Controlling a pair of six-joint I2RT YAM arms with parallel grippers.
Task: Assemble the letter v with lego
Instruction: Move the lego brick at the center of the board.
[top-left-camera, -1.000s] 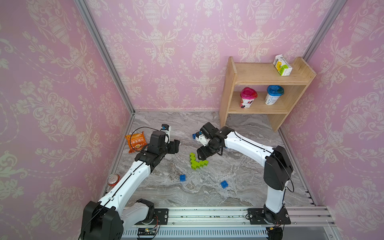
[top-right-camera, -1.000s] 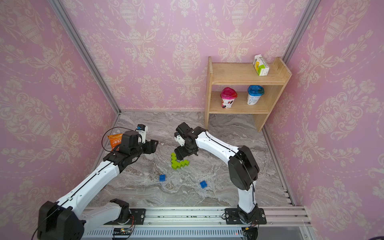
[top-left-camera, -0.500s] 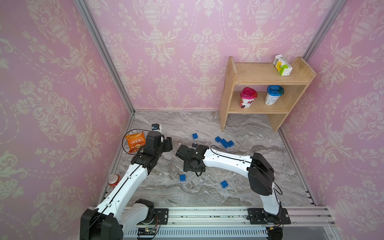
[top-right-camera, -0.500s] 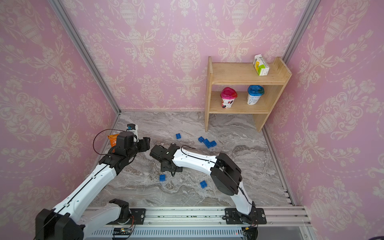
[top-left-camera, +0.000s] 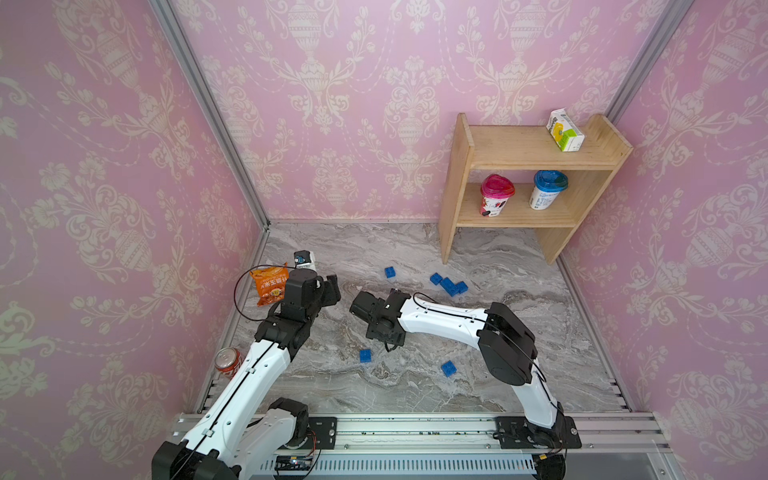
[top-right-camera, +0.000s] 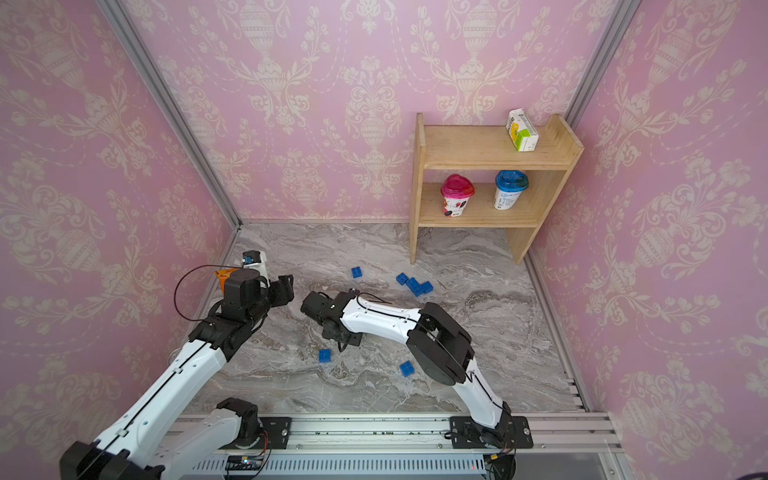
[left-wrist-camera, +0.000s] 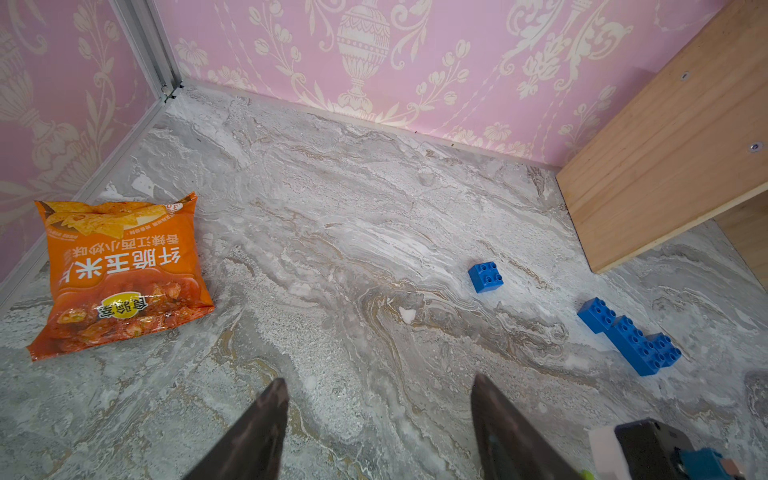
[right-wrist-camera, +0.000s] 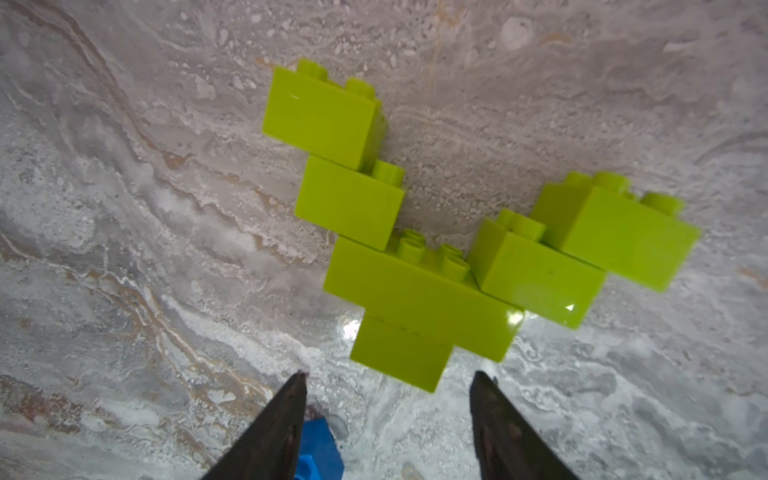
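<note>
Lying flat on the tabletop (right-wrist-camera: 124, 208), the green lego V (right-wrist-camera: 415, 282) appears complete; right fingers (right-wrist-camera: 278, 424) and left fingers (left-wrist-camera: 257, 432) both stand apart, empty. Next move: likely lowering and closing the right gripper over it.

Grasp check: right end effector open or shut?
Open. Right wrist view: the right end effector shows fingers apart, nothing between; the green lego V lies beyond them.

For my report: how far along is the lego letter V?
Done: the lime green studded plastic bricks lie joined as a V on the grey marble tabletop. In hand: nothing; right gripper and left gripper stand open. Left: seemingly nothing; blue plastic bricks lie loose.
</note>
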